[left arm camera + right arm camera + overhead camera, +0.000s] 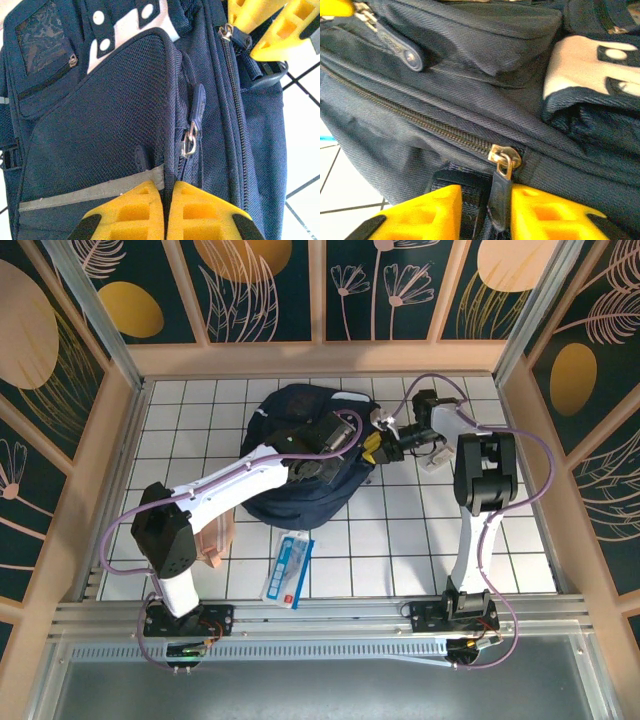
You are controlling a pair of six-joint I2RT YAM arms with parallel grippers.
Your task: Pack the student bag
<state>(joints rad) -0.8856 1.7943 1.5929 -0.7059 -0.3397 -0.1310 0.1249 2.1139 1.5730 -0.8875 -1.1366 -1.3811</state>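
The student bag (292, 502) lies flat at the middle of the table (400, 540), toward the back edge, with both arms reaching over it. The left gripper (164, 192) rests on the bag's front beside a pocket seam, fingers pressed together. I cannot tell whether a fold of cloth is nipped between them. The right gripper (487, 192) is at the bag's right side, its fingers narrowly apart with a zip tab between them; whether they pinch it yet is unclear.

A flat blue-and-white packet (288, 568) waits near the front edge, and a pink pouch (213, 540) lies left of it under the left arm. The main zip's slider (504, 156) sits just above the right fingertips.

The step in hand looks like opening the bag. Next the right fingers need a firm hold on the tab, then a pull along the zip line while the left steadies the fabric.
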